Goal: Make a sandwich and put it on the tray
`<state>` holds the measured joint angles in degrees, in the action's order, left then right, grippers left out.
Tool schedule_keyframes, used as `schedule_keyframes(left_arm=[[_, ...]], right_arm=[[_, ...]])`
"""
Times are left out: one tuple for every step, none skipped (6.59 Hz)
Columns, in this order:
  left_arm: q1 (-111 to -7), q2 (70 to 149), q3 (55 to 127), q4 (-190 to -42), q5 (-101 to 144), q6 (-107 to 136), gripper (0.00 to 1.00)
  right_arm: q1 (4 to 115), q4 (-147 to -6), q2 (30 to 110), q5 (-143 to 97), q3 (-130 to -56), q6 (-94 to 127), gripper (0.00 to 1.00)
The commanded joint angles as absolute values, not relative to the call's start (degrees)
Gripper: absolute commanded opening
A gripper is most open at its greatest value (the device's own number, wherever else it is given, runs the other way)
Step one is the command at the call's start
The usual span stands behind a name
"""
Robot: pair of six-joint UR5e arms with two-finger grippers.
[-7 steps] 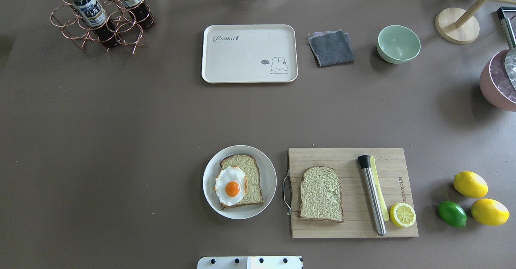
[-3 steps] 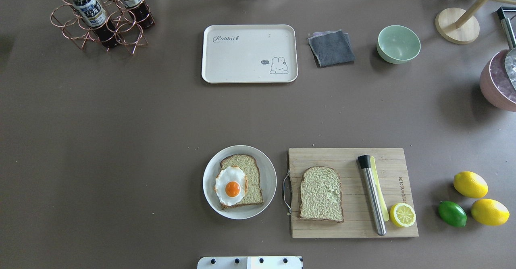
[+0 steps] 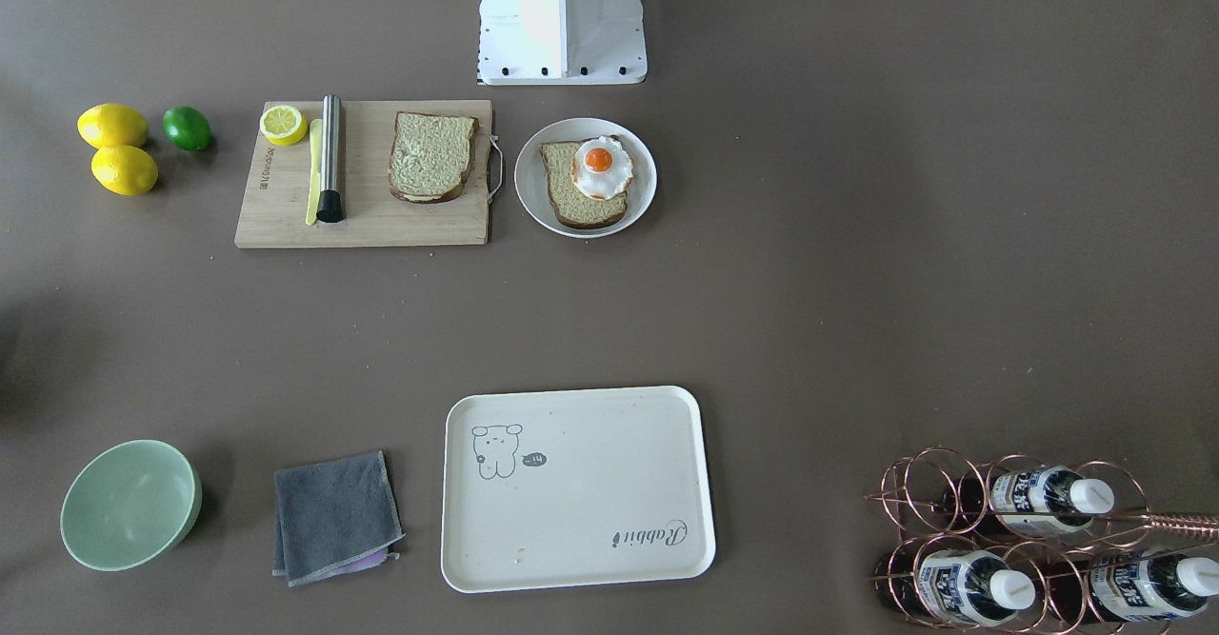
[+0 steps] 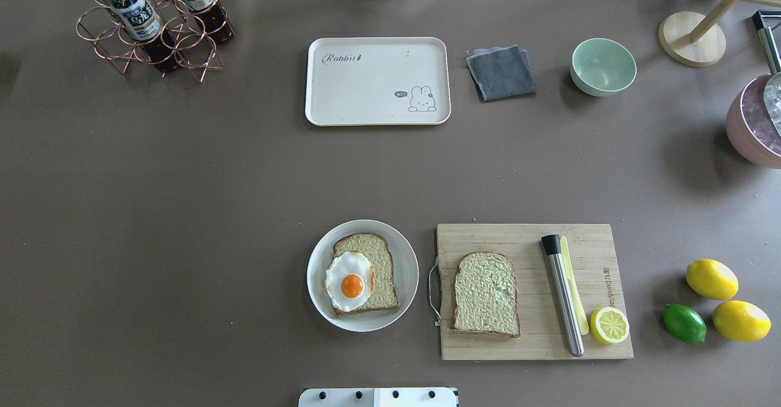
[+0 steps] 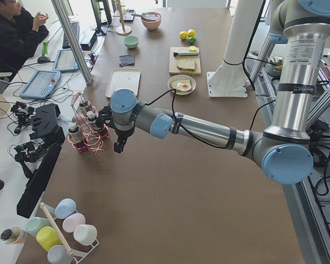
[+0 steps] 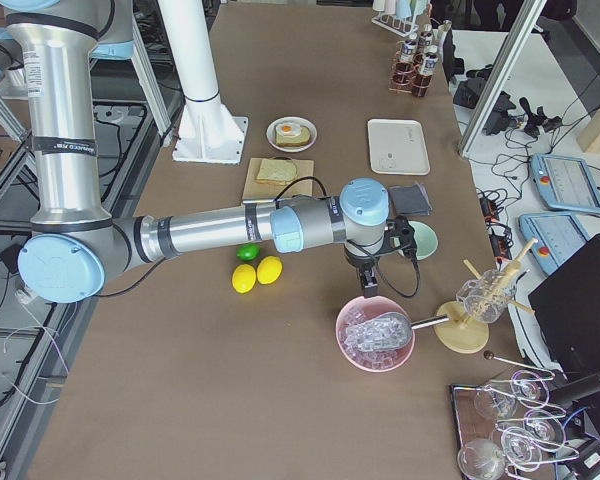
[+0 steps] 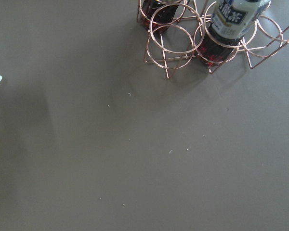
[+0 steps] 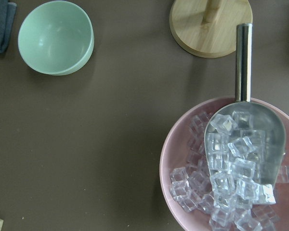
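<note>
Egg (image 4: 349, 280) on bread slice (image 4: 382, 259), second slice (image 4: 486, 294), tray (image 4: 372, 77): well apart from left gripper (image 5: 117, 147), right gripper (image 6: 368, 289); cannot tell if spread or pinched. Tray script: "Rabbit".

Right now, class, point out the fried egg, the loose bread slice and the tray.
fried egg (image 4: 352, 285), overhead view, on the orange yolk
loose bread slice (image 4: 486, 294), overhead view, middle of its top
tray (image 4: 366, 83), overhead view, bare middle

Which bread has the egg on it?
The slice on the round white plate carries the fried egg; the other slice lies bare on the wooden board.
</note>
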<state>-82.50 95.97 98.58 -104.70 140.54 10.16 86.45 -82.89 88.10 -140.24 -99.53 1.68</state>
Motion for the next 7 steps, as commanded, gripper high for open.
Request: schedule_keyframes(left_arm=[[-74.6,96.9,98.4,-118.0,140.1,27.7,0.98],[-70.8,97.7,98.3,-123.0,138.6,37.3,0.98],[-67.2,99.8,98.4,-125.3,137.0,47.5,0.98],[-63.5,102.4,98.5,-126.5,133.8,56.4,0.98],[-59.3,103.6,98.6,-128.5,129.9,63.4,0.98],[-56.6,103.5,100.1,-129.3,129.2,67.9,0.98],[-54.9,103.3,102.9,-129.3,128.9,72.1,0.98]], right_arm=[[83.2,-71.7,88.0,-140.9,-99.5,13.3,1.00],[80.9,-66.4,88.0,-140.9,-99.4,21.1,1.00],[77.6,-62.5,87.9,-140.8,-99.8,29.3,1.00],[74.1,-57.3,87.9,-140.9,-100.4,39.0,1.00],[68.2,-52.6,87.8,-140.2,-103.0,55.0,1.00],[62.2,-50.9,87.7,-137.8,-106.6,66.2,1.00],[55.4,-51.0,88.1,-134.1,-109.7,74.3,1.00]])
